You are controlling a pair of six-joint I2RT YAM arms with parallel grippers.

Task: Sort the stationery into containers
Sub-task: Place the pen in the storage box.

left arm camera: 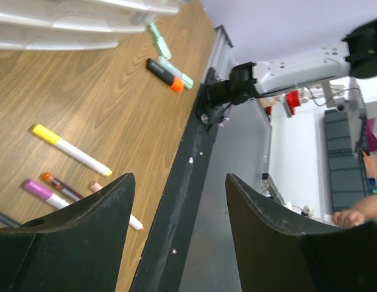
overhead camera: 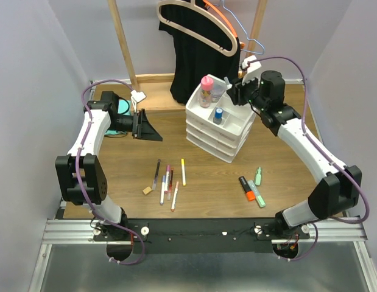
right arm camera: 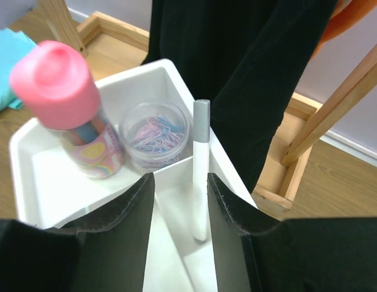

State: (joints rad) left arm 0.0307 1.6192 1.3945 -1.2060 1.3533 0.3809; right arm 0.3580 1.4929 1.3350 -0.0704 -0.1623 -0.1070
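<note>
The white three-drawer organiser (overhead camera: 232,131) stands at the back centre, its top tray holding a pink-capped bottle (overhead camera: 206,90) and a blue-capped tube (overhead camera: 218,115). My right gripper (overhead camera: 238,92) hovers over the tray's back right corner. In the right wrist view it (right arm camera: 180,179) is open, and a white pen with a grey cap (right arm camera: 201,164) stands in a compartment between the fingers, not gripped. Several slim pens (overhead camera: 168,180) and a tan eraser (overhead camera: 147,190) lie on the table in front. My left gripper (overhead camera: 143,125) is open and empty, and shows the same in the left wrist view (left arm camera: 179,177).
An orange highlighter (overhead camera: 246,187) and two green ones (overhead camera: 257,176) lie at the front right. A clear tub of paper clips (right arm camera: 153,134) sits beside the bottle (right arm camera: 60,109). A wooden rack with hangers and black cloth (overhead camera: 194,55) stands behind. A teal cloth (overhead camera: 123,107) lies back left.
</note>
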